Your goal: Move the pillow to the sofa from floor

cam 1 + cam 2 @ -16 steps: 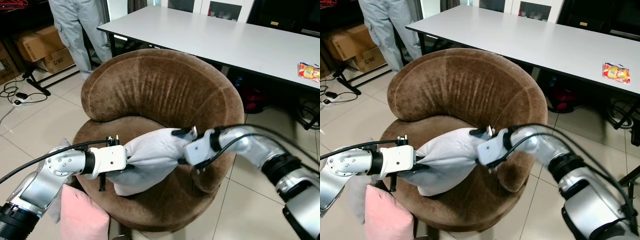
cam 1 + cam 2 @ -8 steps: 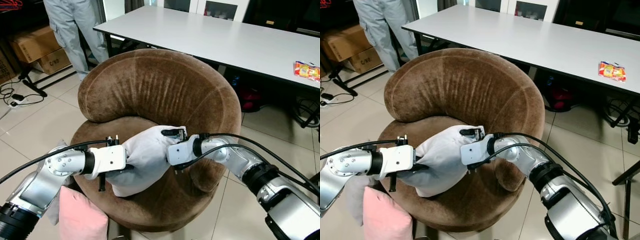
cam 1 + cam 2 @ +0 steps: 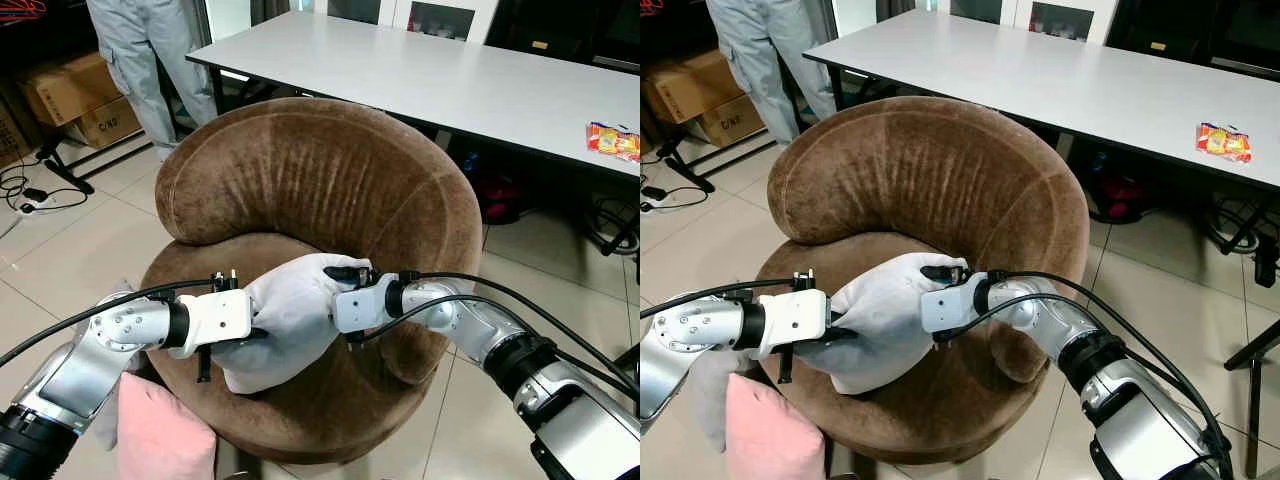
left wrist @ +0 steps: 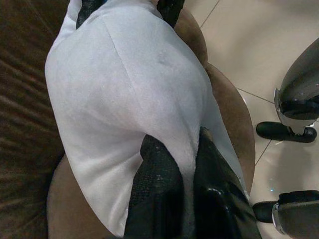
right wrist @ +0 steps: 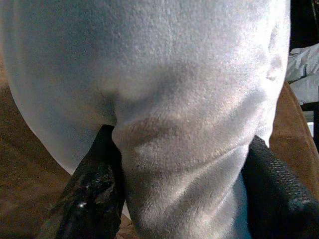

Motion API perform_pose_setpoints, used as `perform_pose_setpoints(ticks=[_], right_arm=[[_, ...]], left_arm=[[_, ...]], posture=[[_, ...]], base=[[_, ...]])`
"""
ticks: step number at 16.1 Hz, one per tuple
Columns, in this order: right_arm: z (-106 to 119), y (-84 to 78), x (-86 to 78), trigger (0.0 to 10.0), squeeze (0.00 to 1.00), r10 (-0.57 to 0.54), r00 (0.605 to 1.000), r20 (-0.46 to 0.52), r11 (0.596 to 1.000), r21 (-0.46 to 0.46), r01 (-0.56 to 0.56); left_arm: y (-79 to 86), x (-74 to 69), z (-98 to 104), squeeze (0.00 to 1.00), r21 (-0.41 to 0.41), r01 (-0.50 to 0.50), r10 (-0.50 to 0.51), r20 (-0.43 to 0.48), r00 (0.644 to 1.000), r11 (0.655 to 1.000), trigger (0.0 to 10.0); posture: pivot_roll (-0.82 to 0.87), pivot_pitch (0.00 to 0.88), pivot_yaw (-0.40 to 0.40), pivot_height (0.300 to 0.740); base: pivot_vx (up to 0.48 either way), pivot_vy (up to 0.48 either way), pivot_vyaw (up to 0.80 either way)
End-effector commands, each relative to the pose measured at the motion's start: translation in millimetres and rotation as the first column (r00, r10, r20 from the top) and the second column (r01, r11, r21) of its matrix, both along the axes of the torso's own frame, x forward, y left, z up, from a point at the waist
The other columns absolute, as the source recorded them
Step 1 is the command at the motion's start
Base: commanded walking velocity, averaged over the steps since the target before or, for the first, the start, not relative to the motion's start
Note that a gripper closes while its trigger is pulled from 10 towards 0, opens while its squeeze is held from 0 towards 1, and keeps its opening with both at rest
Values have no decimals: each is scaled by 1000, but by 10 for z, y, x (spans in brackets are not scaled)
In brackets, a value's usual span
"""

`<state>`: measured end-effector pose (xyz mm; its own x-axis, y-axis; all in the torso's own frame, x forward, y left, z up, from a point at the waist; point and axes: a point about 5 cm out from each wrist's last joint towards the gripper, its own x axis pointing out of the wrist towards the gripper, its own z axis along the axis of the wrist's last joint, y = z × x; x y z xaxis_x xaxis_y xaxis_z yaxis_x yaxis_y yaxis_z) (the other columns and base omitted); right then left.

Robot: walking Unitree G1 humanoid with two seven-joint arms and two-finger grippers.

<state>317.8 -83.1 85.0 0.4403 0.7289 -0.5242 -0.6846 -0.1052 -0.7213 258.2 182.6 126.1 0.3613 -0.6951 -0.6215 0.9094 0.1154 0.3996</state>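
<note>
Between left hand (image 3: pixel 258 336) and right hand (image 3: pixel 338 290), pillow (image 3: pixel 290 315) sits pinched.

A soft white pillow (image 3: pixel 290 318) is seen lying on the seat of a round brown sofa (image 3: pixel 330 190). The pillow is squashed and bunched up, lying slanted across the seat, its high end toward the middle. The sofa has a fuzzy, curved back, and it stands on a tiled floor.

The pillow (image 3: pixel 290 320) is soft matt white cloth, the sofa (image 3: pixel 330 190) brown velvety plush, the floor (image 3: pixel 70 240) glossy tile.
</note>
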Motion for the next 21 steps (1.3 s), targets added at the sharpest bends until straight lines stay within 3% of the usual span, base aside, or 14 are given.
perform_pose_setpoints(ticks=[1,15,16,17,21], right_arm=[[2,15,-15,0,0,3,1000,-1,1000,10,-3],[8,16,-7,0,0,1,1000,-14,1000,14,0],[10,12,-5,0,0,-1,1000,-16,1000,15,1],[11,10,-5,0,0,-2,1000,-17,1000,17,3],[26,26,5,0,0,-30,998,-56,997,68,34]], left_arm=[[-19,34,84,0,-16,14,-13,27,1000,1000,0],[19,34,90,0,-17,-5,5,40,999,1000,0],[2,63,118,0,-56,-35,37,47,998,998,10000],[-8,52,130,1000,-70,-28,31,38,999,997,10000],[12,7,184,1000,-117,-38,41,24,999,992,10000]], posture=[[0,0,-12,740],[4,0,-17,740],[3,0,-17,740],[3,0,-17,740],[2,0,-14,740]], base=[[0,0,0],[0,0,0],[0,0,0],[0,0,0],[0,0,0]])
